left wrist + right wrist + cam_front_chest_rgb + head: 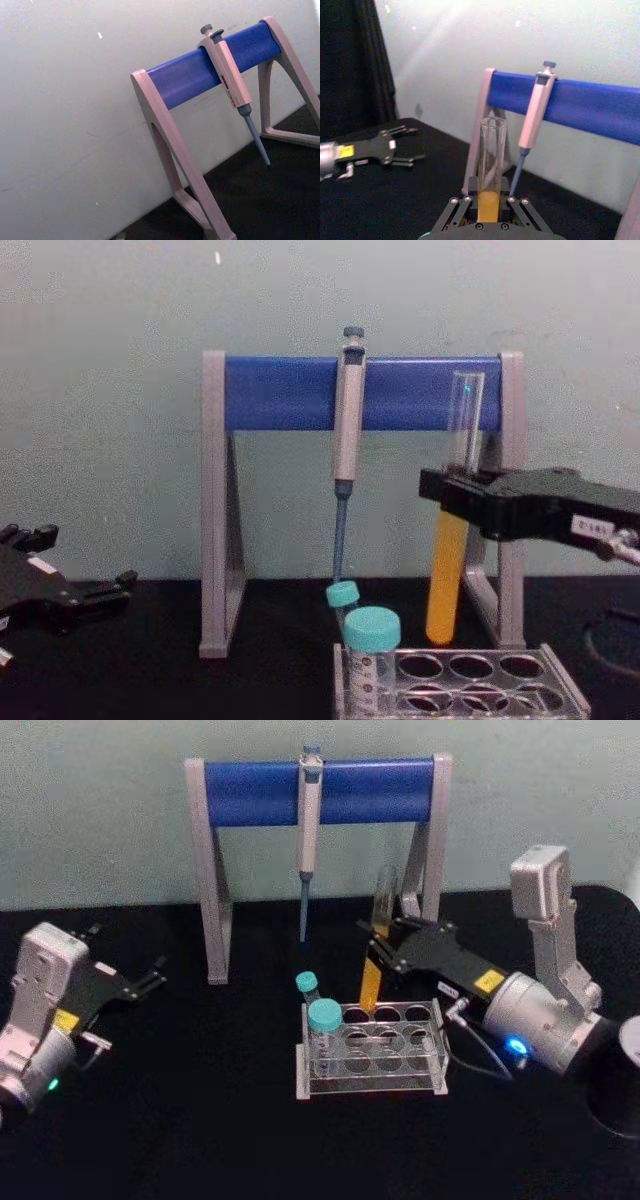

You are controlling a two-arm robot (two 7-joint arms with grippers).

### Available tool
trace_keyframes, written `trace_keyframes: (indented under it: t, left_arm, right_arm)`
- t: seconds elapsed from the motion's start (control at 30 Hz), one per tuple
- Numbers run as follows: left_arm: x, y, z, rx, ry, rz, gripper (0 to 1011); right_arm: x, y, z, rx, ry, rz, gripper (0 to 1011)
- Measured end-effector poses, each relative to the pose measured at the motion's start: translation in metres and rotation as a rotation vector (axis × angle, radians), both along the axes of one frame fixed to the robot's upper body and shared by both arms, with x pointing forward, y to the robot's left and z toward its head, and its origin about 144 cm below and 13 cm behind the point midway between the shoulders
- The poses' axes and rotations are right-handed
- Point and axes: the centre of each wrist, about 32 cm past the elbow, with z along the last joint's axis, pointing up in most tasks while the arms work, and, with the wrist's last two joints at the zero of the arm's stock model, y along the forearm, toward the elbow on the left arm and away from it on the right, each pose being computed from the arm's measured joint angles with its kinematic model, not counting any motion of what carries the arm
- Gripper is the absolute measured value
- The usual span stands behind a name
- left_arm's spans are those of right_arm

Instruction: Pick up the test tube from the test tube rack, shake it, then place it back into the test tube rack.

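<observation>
Hanging tilted just above the rack (437, 1050), the test tube (371, 985) is pinched at mid-height by the right gripper (380, 945); the left gripper (155, 975) is parked far left, fingers (400, 131) spread.

You get no legible text here. At 9 o'clock in the head view, a yellow sticker (67, 1018) sits on the left gripper (135, 965). At 3 o'clock a second yellow sticker (489, 981) sits on the right gripper (378, 948) — both too small to read. That gripper's white label (590, 527) and the marks on the pipette (227, 75) are unreadable too.
</observation>
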Motion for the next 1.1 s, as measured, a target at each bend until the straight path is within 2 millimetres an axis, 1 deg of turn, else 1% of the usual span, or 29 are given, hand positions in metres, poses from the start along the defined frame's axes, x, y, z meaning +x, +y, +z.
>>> trace_keyframes:
  t: [0.07,0.17,0.37,0.53,0.7,0.83,1.1]
  left_arm:
    - [0.0,0.0,0.0,0.0,0.0,0.0,1002]
    - [0.0,0.0,0.0,0.0,0.0,0.0,1002]
    - [0.0,0.0,0.0,0.0,0.0,0.0,1001]
    - [0.0,0.0,0.0,0.0,0.0,0.0,1001]
    - [0.0,0.0,0.0,0.0,0.0,0.0,1001]
    - [0.0,0.0,0.0,0.0,0.0,0.0,1002]
    - [0.0,0.0,0.0,0.0,0.0,0.0,1001]
  right_arm:
    - [0.007,0.002,0.0,0.001,-0.014,-0.022,232]
    - [0.011,0.001,0.0,-0.002,-0.023,-0.05,232]
    - [0.014,-0.004,0.001,-0.01,-0.031,-0.092,232]
    - [0.011,-0.01,0.001,-0.017,-0.034,-0.117,232]
    - [0.004,-0.02,0.003,-0.035,-0.037,-0.146,232]
    - [-0.005,-0.027,0.004,-0.049,-0.033,-0.157,232]
    - [-0.027,-0.03,0.005,-0.059,-0.016,-0.11,232]
